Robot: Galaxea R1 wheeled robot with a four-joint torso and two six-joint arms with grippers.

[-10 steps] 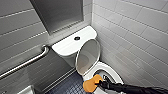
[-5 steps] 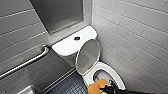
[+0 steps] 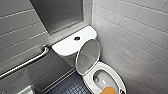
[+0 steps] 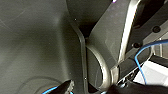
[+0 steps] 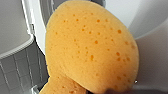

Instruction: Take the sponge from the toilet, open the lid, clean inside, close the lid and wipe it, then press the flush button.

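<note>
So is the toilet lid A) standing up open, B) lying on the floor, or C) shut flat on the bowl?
A: the lid stands up and leans back against the tank. You can see down into the bowl, and the sponge is over it.
</note>
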